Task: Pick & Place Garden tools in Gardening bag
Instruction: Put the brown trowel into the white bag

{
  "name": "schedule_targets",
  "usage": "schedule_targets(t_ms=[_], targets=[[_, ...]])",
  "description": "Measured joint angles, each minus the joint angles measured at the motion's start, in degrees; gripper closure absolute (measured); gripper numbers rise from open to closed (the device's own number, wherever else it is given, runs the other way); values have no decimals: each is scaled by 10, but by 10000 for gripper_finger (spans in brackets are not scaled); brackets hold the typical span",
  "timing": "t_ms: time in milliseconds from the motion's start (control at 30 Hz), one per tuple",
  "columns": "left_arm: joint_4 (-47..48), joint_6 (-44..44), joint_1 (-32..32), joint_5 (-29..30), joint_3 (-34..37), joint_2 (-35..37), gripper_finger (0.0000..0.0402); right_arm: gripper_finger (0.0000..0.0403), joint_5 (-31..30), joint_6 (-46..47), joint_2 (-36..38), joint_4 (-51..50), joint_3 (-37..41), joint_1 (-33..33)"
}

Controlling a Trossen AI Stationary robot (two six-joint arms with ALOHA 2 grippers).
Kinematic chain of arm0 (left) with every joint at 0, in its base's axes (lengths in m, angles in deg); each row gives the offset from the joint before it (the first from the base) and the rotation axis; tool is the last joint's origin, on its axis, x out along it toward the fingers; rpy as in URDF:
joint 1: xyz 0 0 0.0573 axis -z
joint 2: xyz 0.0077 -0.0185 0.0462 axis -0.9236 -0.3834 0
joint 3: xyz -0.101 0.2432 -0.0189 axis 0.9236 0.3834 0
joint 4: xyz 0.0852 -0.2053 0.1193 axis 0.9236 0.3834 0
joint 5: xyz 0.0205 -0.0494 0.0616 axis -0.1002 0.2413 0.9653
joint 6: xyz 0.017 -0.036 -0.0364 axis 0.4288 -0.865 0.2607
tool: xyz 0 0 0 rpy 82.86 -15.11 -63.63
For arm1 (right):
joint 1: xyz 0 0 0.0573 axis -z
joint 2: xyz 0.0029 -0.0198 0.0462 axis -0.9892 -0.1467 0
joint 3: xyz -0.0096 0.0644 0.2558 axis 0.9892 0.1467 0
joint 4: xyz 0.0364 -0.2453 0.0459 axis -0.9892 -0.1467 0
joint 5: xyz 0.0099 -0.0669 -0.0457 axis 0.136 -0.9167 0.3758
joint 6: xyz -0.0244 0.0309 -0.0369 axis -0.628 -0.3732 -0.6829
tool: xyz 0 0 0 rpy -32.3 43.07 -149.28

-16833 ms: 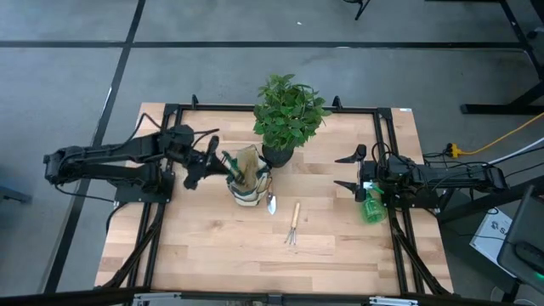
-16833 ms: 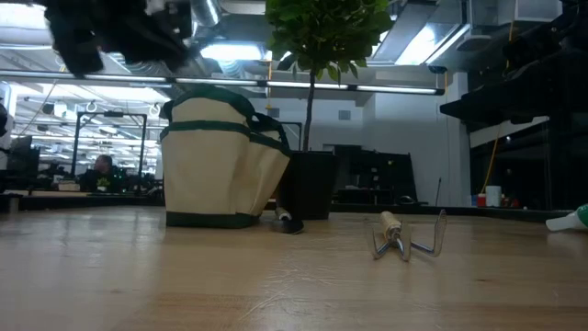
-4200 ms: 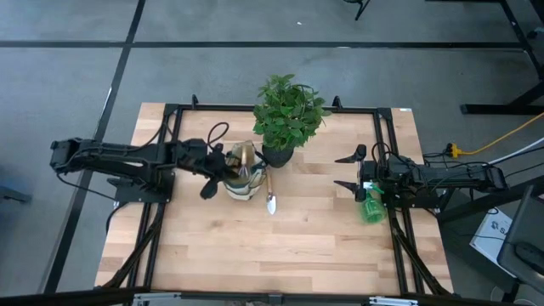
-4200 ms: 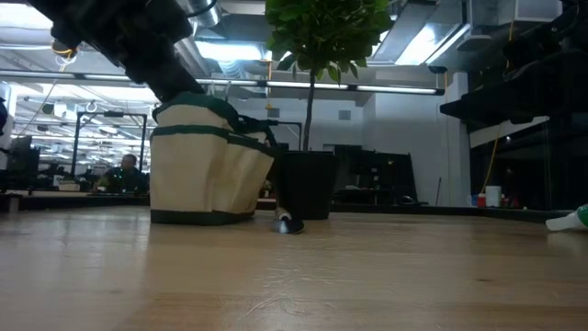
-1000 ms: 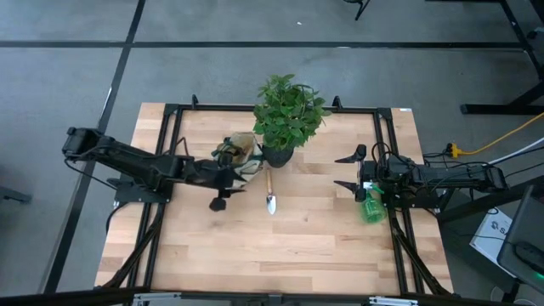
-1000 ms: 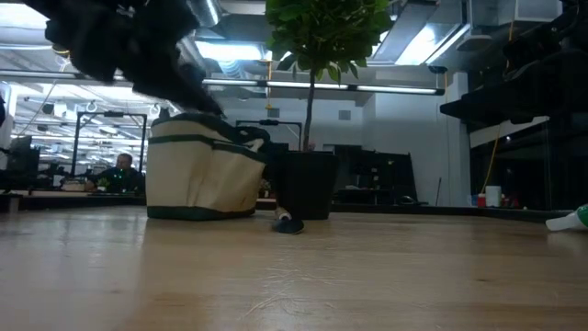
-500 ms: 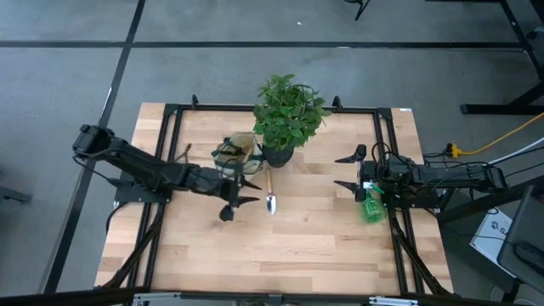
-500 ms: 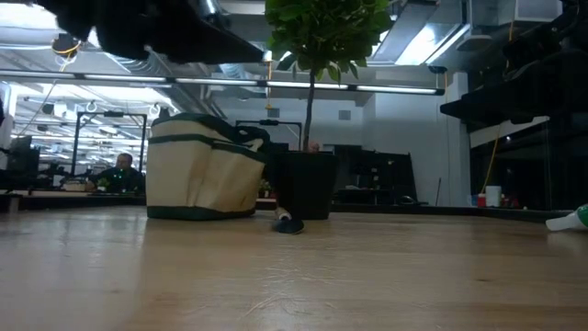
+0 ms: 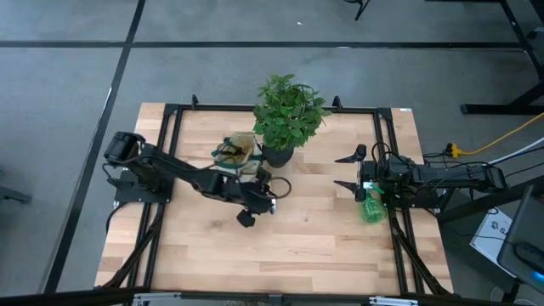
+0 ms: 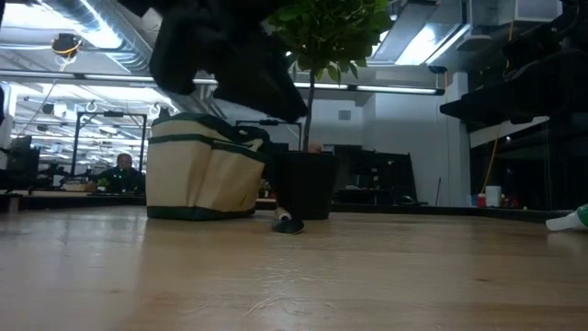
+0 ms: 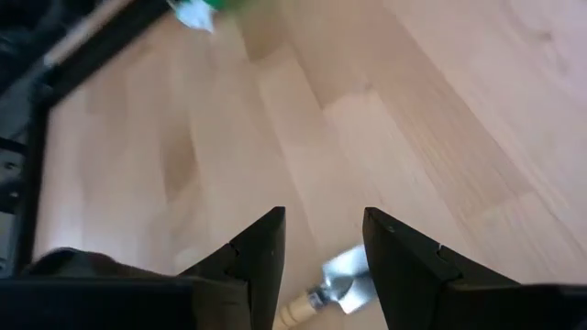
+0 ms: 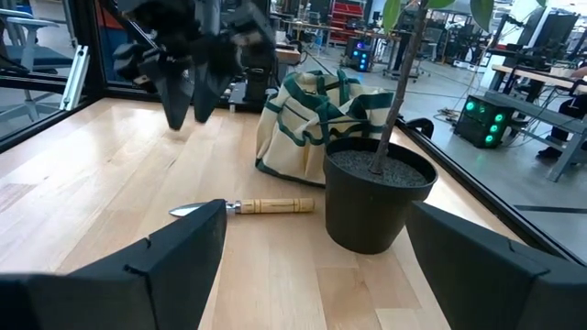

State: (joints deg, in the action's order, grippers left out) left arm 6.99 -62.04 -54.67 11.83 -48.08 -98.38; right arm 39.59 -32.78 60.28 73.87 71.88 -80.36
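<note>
The wooden-handled trowel (image 12: pixel 248 207) lies flat on the table beside the black pot; its blade and neck (image 11: pixel 335 286) show below my left gripper's fingers. My left gripper (image 9: pixel 265 201) hangs open above the trowel, slanting down and touching nothing; from the right wrist it shows as (image 12: pixel 197 64). The beige gardening bag (image 9: pixel 238 153) with green trim stands upright on its base left of the pot. The green spray bottle (image 9: pixel 371 208) lies at the table's right edge. My right gripper (image 9: pixel 348 171) waits open beside it.
A leafy plant (image 9: pixel 289 110) in a black pot (image 12: pixel 376 197) stands right of the bag, close to the trowel's handle end. A black metal frame (image 9: pixel 380 136) runs around the table. Bare wooden tabletop (image 9: pixel 280 255) stretches toward the near edge.
My left gripper has swung from beside the bag toward the table's right edge, stopping over the trowel, and has rolled somewhat on the way. Its fingers have opened. The bag has shifted a little; the trowel has not moved.
</note>
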Motion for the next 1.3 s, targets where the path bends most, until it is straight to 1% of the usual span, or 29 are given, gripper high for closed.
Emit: schedule_targets(t_ms=[100, 200, 333, 433, 500, 633, 700, 833, 967, 1033, 1167, 1300], targets=[[10, 3, 3, 0, -19, -27, 258, 62, 0, 0, 0, 0, 0, 0], [16, 30, 2, 5, -29, -54, 258, 62, 0, 0, 0, 0, 0, 0], [22, 74, -2, 43, -37, -86, 258, 62, 0, 0, 0, 0, 0, 0], [48, 101, -9, 77, -46, -103, 258, 62, 1, 0, 0, 0, 0, 0], [84, 110, -12, 88, -55, -109, 258, 62, 1, 0, 0, 0, 0, 0], [140, 135, -22, 78, -80, -118, 258, 62, 1, 0, 0, 0, 0, 0], [155, 164, -27, 72, -85, -122, 258, 62, 1, 0, 0, 0, 0, 0], [149, 233, -37, 65, -93, -122, 258, 62, 1, 0, 0, 0, 0, 0], [150, 287, -48, 26, -96, -122, 258, 62, 1, 0, 0, 0, 0, 0], [150, 326, -52, 15, -96, -122, 258, 62, 1, 0, 0, 0, 0, 0], [149, 397, -56, 25, -96, -122, 258, 62, 1, 0, 0, 0, 0, 0], [156, 415, -65, 22, -96, -122, 258, 62, 1, 0, 0, 0, 0, 0]])
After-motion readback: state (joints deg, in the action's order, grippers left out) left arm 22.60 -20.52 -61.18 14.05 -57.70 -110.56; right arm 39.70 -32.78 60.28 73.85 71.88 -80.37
